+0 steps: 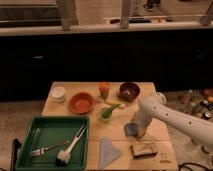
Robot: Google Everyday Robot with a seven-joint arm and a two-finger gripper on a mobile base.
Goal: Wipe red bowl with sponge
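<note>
The red bowl [81,102] sits on the wooden table [67,90] at the centre left, empty. The blue sponge [132,130] lies flat on the table right of centre, partly under the arm's end. My gripper [138,131] points down right at the sponge, at the end of the white arm [170,116] that comes in from the right. It is well to the right of the red bowl.
A green tray [30,135] with a fork and a brush is at the front left. A grey-blue folded cloth [107,151] and a tan block [143,149] lie at the front. A white cup [58,93], an orange cup [104,89], a dark bowl [129,91] and a green item [107,112] stand behind.
</note>
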